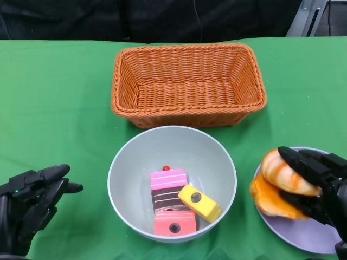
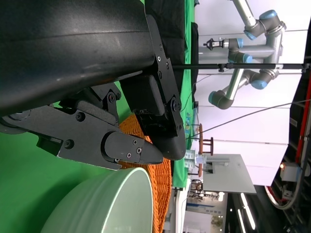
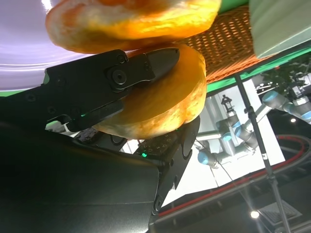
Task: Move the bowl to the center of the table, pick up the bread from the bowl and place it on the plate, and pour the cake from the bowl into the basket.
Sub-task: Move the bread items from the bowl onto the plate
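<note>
Right hand [image 1: 314,181] gripped the bread [image 1: 282,184], fingers [image 3: 146,65] wrapped over its top, holding it at the far-left edge of the purple plate [image 1: 309,235]; couldn't tell whether it touched the plate. Left hand [image 1: 32,203] held nothing, fingers apart, resting over the green tablecloth [image 1: 54,108] left of the bowl [image 1: 135,157]. Grey bowl sat mid-table, just in front of the wicker basket [image 1: 187,84]. Three cake pieces in the bowl: pink layered slice [image 1: 168,187], yellow block [image 1: 199,202], pink block [image 1: 174,223], all touching.
</note>
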